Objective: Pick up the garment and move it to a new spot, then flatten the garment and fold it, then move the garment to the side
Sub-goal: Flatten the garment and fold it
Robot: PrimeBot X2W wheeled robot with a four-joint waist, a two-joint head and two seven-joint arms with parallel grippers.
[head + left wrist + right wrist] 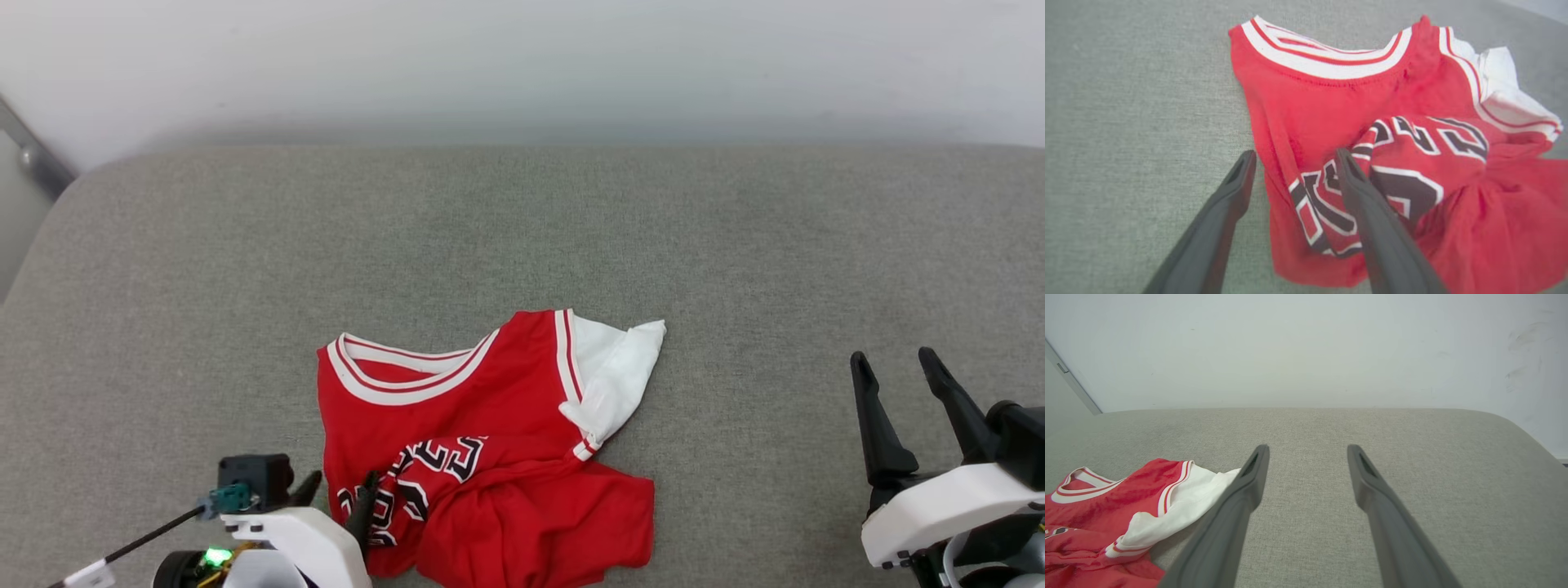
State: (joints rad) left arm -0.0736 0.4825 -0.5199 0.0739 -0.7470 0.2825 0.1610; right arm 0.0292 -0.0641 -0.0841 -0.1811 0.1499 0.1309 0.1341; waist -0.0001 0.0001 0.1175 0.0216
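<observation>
The garment [457, 392] lies crumpled near the front of the grey cushion [735, 245], its left side straddled by the spread left gripper [336, 488]; closing should gather a deep fold before lifting, with the right gripper [898, 366] likewise spread, well apart.

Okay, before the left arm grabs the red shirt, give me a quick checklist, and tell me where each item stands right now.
1. Left gripper open: ok, fingers spread.
2. Left gripper straddling the garment edge: ok, one finger over red cloth, the other over the grey surface.
3. Fingers low enough to pinch cloth: cannot tell.
4. Right gripper out of the way: ok, open, well to the garment's right.
5. Garment flat: not ok, crumpled, lower part bunched.
6. Room for a new spot: ok, bare surface beyond the garment.
</observation>
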